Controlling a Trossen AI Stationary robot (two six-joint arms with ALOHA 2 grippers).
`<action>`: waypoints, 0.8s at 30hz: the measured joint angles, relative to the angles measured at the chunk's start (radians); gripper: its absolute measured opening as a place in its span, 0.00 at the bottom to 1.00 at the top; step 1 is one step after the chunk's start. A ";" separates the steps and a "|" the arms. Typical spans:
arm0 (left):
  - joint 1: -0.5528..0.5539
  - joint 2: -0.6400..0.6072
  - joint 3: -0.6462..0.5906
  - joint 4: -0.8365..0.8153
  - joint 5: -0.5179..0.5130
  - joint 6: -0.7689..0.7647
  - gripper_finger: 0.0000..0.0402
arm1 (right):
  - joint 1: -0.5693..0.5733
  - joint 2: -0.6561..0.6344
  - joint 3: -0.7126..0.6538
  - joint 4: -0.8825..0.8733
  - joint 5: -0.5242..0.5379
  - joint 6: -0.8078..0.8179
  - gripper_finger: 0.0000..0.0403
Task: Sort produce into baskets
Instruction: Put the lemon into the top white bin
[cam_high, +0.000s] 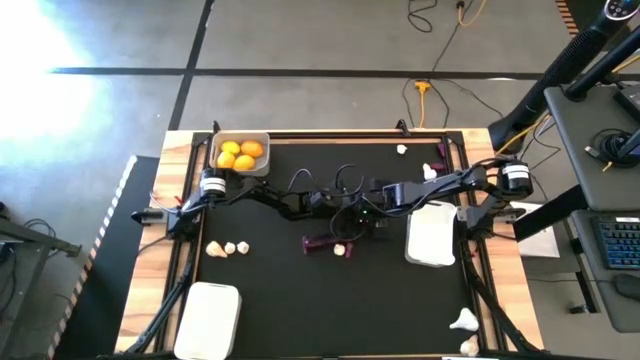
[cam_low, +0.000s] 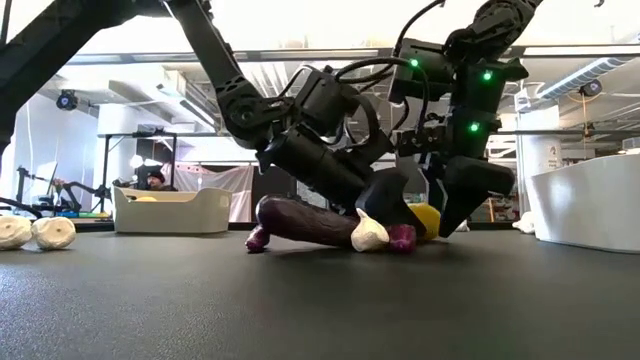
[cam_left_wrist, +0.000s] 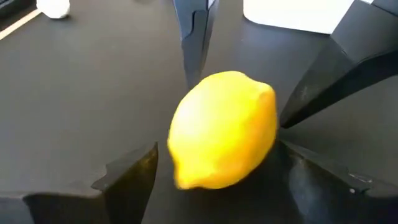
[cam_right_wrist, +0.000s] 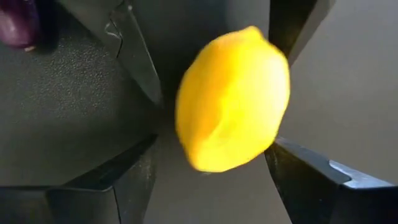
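While 4 citrus already sit in the basket (cam_high: 262, 160) at the far left corner of the desk (cam_high: 270, 300), the high view shows most of the sorting undone: 2 baskets look bare, one at the near left (cam_high: 208, 318), one at the right (cam_high: 432, 236). Bulbs lie loose at left (cam_high: 228, 248), by the far edge (cam_high: 401, 150) and near the right corner (cam_high: 463, 321), and an eggplant (cam_high: 322, 241) lies mid-desk. Both arms meet at the middle, where their claws are too small to read.

In the low view the eggplant (cam_low: 305, 222) lies with a bulb (cam_low: 369, 234) touching it; a lemon (cam_low: 426, 220) peeks out behind, mostly hidden.

The left wrist view shows the left claw (cam_left_wrist: 214, 177) spread around the lemon (cam_left_wrist: 222, 129), not pinching.

The right wrist view shows the right claw (cam_right_wrist: 211, 168) spread about the same lemon (cam_right_wrist: 233, 99); whether any finger touches it, I cannot tell
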 joint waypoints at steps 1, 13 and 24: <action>0.000 0.000 0.000 -0.002 0.000 -0.007 0.77 | 0.000 0.000 0.002 0.000 0.001 0.000 0.70; -0.004 -0.034 -0.002 -0.044 -0.014 -0.022 0.40 | 0.024 -0.007 0.090 -0.191 0.007 0.057 0.71; -0.052 -0.324 -0.071 -0.333 -0.202 0.009 0.41 | 0.133 -0.101 0.116 -0.334 0.042 0.196 0.65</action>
